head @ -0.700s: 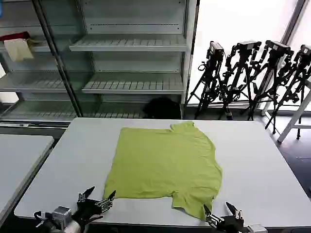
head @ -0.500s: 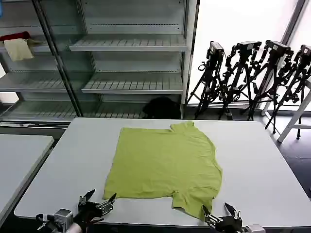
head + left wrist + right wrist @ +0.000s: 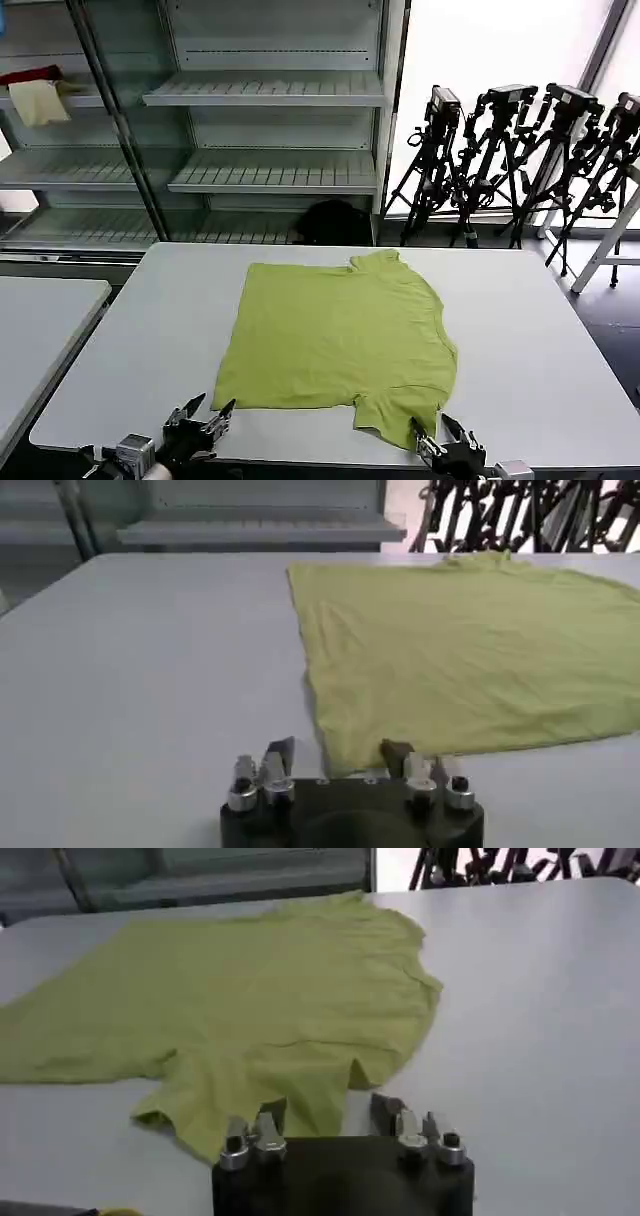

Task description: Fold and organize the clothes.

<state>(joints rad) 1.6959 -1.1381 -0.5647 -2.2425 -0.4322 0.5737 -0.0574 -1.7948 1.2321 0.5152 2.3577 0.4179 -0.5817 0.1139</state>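
— On the grey desk, what is lying there?

— One lime-green t-shirt is lying spread flat near the middle of the desk, with its plain body stretching toward the robot's left and its collar pointing toward the right. One short sleeve is reaching toward the near edge on the robot's right side, and it is lying a little rumpled there. From the left wrist camera the t-shirt is showing a straight hem and a square corner close to the lens.

— Where is the left tool sitting?

— The left tool is hovering at the near edge of the desk, just short of the shirt's near-left corner. Its fingers are standing spread apart and are gripping nothing; the corner of the cloth is lying between them and a bit beyond.

— And the right tool?

— The right tool is hanging at the near edge too, just beside the tip of the near sleeve. Its jaws are standing parted and are holding nothing. From the right wrist camera the t-shirt is spreading away across the desk, with the sleeve edge lying right in front of the parted fingers; whether they are touching the fabric, I cannot tell.
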